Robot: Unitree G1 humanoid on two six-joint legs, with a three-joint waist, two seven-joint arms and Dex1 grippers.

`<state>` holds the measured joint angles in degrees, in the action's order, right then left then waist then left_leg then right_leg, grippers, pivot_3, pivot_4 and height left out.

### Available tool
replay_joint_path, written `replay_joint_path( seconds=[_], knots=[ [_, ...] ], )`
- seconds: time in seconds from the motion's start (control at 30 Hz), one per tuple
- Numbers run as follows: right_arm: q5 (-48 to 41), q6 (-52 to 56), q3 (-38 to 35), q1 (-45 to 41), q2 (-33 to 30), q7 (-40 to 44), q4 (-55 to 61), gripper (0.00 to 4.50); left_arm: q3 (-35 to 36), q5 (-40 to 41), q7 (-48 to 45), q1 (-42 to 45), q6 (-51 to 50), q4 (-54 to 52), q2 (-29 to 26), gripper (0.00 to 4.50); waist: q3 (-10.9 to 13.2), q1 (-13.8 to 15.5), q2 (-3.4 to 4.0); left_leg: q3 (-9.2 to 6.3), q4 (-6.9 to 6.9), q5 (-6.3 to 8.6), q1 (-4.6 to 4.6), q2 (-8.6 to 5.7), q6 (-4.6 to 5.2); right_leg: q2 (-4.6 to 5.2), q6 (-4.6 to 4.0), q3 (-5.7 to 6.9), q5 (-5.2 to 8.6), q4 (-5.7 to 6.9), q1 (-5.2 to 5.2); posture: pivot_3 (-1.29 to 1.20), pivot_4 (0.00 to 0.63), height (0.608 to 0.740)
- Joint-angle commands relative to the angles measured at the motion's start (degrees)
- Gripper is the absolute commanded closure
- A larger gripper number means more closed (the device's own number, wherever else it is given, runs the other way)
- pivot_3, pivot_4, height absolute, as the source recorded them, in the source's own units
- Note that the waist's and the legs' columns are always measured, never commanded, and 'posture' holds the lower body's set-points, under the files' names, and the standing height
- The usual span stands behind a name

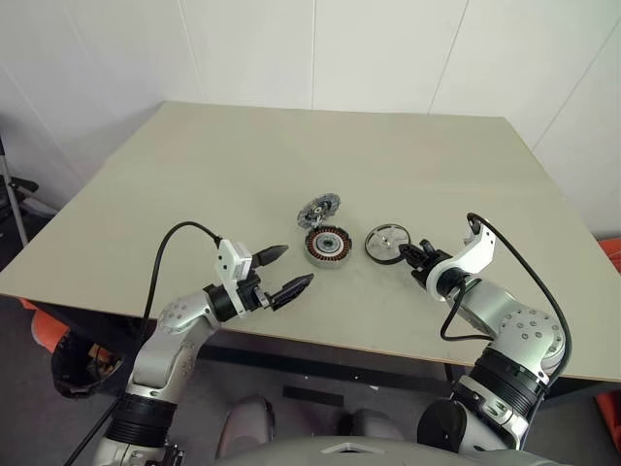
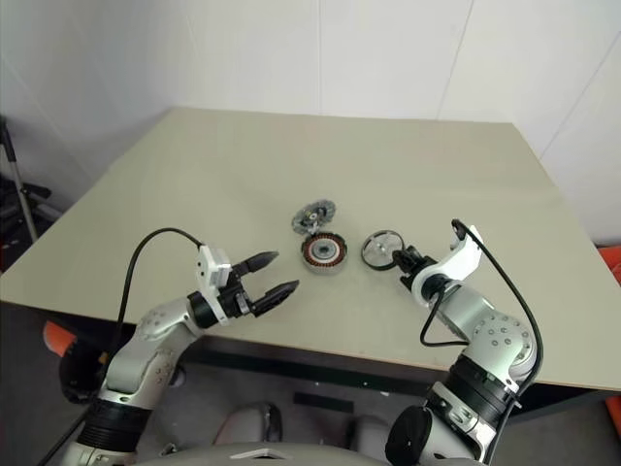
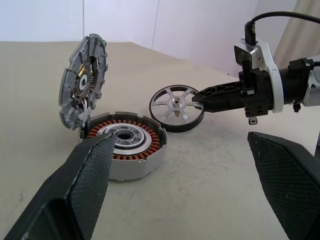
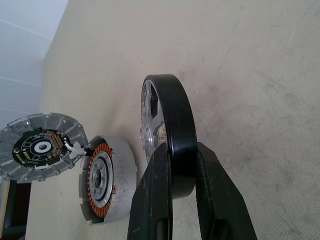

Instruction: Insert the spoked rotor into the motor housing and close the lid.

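Observation:
The spoked rotor [image 1: 387,243], a black ring with silver spokes, lies on the table right of the motor housing [image 1: 327,247], whose copper windings face up. The grey ribbed lid [image 1: 318,209] stands tilted open behind the housing, its circuit side showing in the left wrist view. My right gripper [image 1: 406,250] is shut on the rotor's near-right rim; in the right wrist view its fingers [image 4: 155,190] clamp the black ring [image 4: 170,115] on both sides. My left gripper [image 1: 297,264] hovers open, empty, left of and nearer than the housing [image 3: 125,145].
The beige table [image 1: 291,146] stretches wide behind and left of the parts. Its front edge runs just below both grippers. White walls close the back, and black cables loop off both wrists.

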<state>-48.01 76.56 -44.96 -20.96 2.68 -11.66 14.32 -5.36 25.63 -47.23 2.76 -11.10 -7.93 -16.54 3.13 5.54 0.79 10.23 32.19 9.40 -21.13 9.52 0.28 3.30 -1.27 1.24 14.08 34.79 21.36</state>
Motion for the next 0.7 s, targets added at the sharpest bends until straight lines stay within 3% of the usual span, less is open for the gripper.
replay_joint_path(
  seconds=[0.03,0.13,0.23,0.5,0.7],
  knots=[
    [-6.1,-0.9,-2.6,-0.8,2.0,-1.8,1.5,4.19,0.4,0.4,0.0,0.8,0.6,-1.9,-0.1,0.00,0.0,0.0,0.00,0.00,0.00,0.00,0.00,0.00,0.00,0.00,0.00,0.00,0.00,0.00,0.01,0.00,0.000,0.740],
    [-17.2,-2.0,-6.9,-1.8,4.4,-5.4,1.3,4.19,0.2,0.4,0.3,1.2,0.2,-1.9,0.1,0.00,0.0,0.0,0.03,0.00,0.00,0.00,-0.01,0.01,0.00,0.00,0.00,0.00,0.00,0.02,0.05,0.00,0.000,0.740],
    [-27.3,-3.4,-6.4,-0.2,4.0,-9.0,1.1,4.19,0.0,0.3,0.6,1.7,-0.3,-1.9,0.2,0.00,0.0,0.0,0.04,0.01,0.00,0.01,-0.04,0.00,0.01,0.00,0.00,-0.01,0.00,0.01,0.08,0.00,0.000,0.740],
    [-49.0,-7.0,9.1,10.1,-1.4,-16.8,0.4,4.19,-0.4,0.4,1.3,2.4,-1.5,-2.7,0.3,0.00,0.0,-0.1,0.06,0.00,-0.01,0.01,-0.05,0.01,0.02,0.00,0.00,0.04,0.00,0.00,0.06,0.00,0.000,0.740],
    [-51.7,-13.1,19.0,11.7,-5.2,-17.0,-1.9,4.19,-0.2,0.7,1.8,1.4,-1.9,-4.2,0.0,0.00,0.0,0.0,0.05,-0.01,0.03,0.02,-0.03,0.01,0.03,0.01,0.02,0.03,0.01,-0.02,0.01,0.00,0.000,0.740]
  ],
)
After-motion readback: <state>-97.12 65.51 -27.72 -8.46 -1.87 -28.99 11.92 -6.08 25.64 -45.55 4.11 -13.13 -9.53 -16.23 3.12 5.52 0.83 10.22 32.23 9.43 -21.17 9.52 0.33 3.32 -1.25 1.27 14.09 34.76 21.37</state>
